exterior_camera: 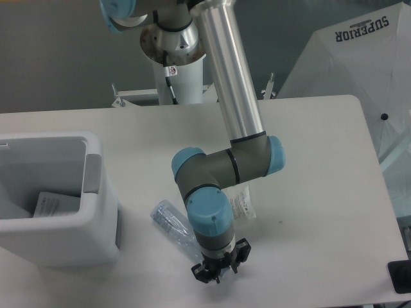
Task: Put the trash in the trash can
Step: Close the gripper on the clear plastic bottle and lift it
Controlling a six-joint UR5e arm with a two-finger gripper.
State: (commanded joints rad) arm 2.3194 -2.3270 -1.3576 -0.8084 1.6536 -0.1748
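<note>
A clear bluish plastic bottle (172, 222) lies on the white table, slanting from upper left to lower right, and my wrist hides its lower end. My gripper (217, 274) points down just to the right of that hidden end, low over the table. Whether its short dark fingers are open or shut does not show from this angle. A clear plastic bag with white labels (243, 203) lies behind my wrist, mostly covered by the arm. The pale grey trash can (61, 240) stands at the left edge with a white labelled piece (54, 205) inside it.
My forearm (231, 77) slants across the middle of the table. A white umbrella-like cover (359, 70) stands at the right beyond the table edge. A dark object (400, 277) sits at the lower right corner.
</note>
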